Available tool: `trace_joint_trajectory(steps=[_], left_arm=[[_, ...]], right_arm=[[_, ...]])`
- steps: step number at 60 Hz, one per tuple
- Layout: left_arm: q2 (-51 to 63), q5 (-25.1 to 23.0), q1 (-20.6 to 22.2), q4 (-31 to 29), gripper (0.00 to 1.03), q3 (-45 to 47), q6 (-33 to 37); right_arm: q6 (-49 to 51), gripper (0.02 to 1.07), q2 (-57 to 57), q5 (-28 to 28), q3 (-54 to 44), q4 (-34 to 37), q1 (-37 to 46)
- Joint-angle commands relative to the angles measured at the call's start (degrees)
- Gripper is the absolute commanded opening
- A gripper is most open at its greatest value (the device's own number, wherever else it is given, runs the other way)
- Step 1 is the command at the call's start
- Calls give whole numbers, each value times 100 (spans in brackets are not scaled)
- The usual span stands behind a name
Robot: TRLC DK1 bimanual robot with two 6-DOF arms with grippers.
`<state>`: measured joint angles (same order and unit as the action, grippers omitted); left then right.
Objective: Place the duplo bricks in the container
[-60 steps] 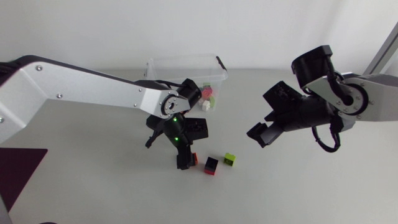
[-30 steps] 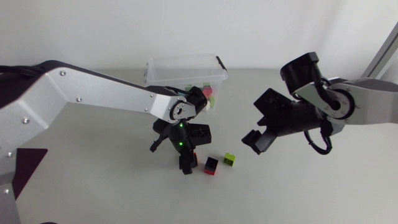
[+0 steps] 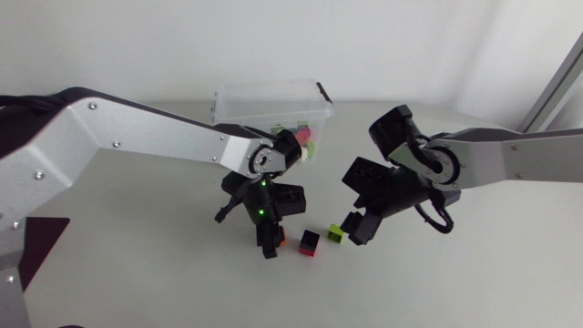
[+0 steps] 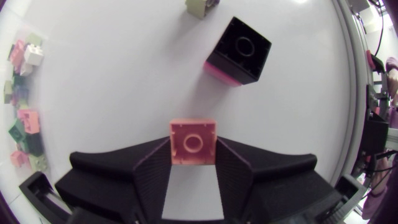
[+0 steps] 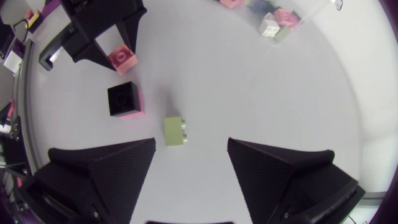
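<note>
Count of loose bricks on the table [image 3: 137, 264]: three, lying close together near its middle. Item one, a pink brick [image 4: 193, 142], sits stud downward on the surface between the fingers of my left gripper [image 4: 193, 158]. Both fingers press against its opposite sides, so this gripper is closed to brick width and has hold of it. Item two, a black brick [image 4: 239, 51] with a pink base, lies just ahead of that gripper and apart from it. Item three, a green brick [image 5: 175, 130], lies ahead of my right gripper [image 5: 191, 142], nearer one finger than the other and touching neither. This gripper is spread wide and holds nothing. Count of containers: one, a clear plastic container [image 3: 273, 95] at the far side of the table, beyond my left arm. It holds a small heap of pink, white and green bricks; their number cannot be made out. The table surface is plain, matt and pale grey.
</note>
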<state>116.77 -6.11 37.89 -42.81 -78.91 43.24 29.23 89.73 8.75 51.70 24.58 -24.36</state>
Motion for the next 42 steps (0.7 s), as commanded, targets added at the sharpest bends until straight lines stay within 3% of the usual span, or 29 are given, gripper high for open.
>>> trace_joint_trajectory(steps=[1, 11, 34, 42], left_arm=[[-339, -22, -115, -87, 35, -27, -79], [-682, -101, -229, -131, 35, 60, -70], [-1411, -628, -695, -140, 35, -10, -141], [-1605, -760, -836, -114, 35, -107, -229]], right_arm=[[170, 78, 220, -32, 138, 47, -113], [153, 69, 378, -32, 191, 56, -306], [144, 65, 1011, -163, 384, 38, -420], [135, 55, 1152, -225, 393, 29, -508]])
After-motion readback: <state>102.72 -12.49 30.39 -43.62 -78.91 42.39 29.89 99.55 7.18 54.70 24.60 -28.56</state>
